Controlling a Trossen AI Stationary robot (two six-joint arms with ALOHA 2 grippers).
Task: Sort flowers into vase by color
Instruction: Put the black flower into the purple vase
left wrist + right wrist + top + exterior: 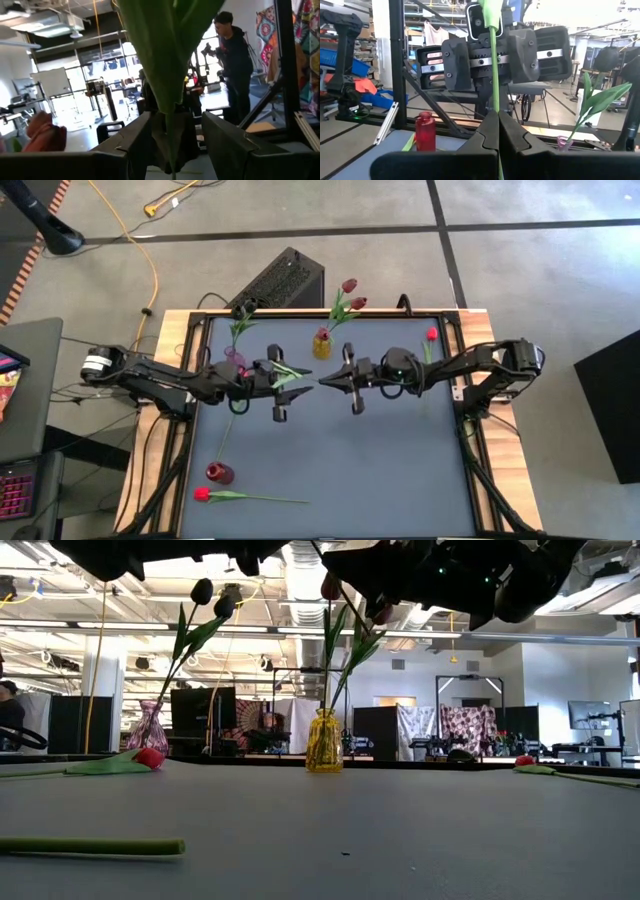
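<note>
The flower [495, 75] you are working is off the table, up in the air over the middle of the mat, between the two grippers that face each other tip to tip. In the right wrist view its thin green stem runs straight through the seam of the right gripper [498, 125], whose fingers are pressed together and pinch it. Its head is out of view.

The stem then passes through the left gripper [492, 60] opposite, whose fingers [456, 65] stand spread on either side. In the left wrist view the stem and a broad green leaf [165, 60] hang in the gap, with clear space to each finger [132, 147], so you have no grip there.

From above, the leaves [290, 372] show just by the left gripper [303, 379], with the right gripper [322, 381] close beside it.

Behind them on the table [400, 470] stands a yellow vase [321, 345] with two maroon tulips [349, 285]. A pink vase [233, 358] stands behind the left arm, with two near-black tulips [202, 590] seen from table height.

A red vase [219, 473] is near the front left corner, and a red tulip [201, 494] lies just in front of it. Another red tulip [432, 334] is by the right arm.
</note>
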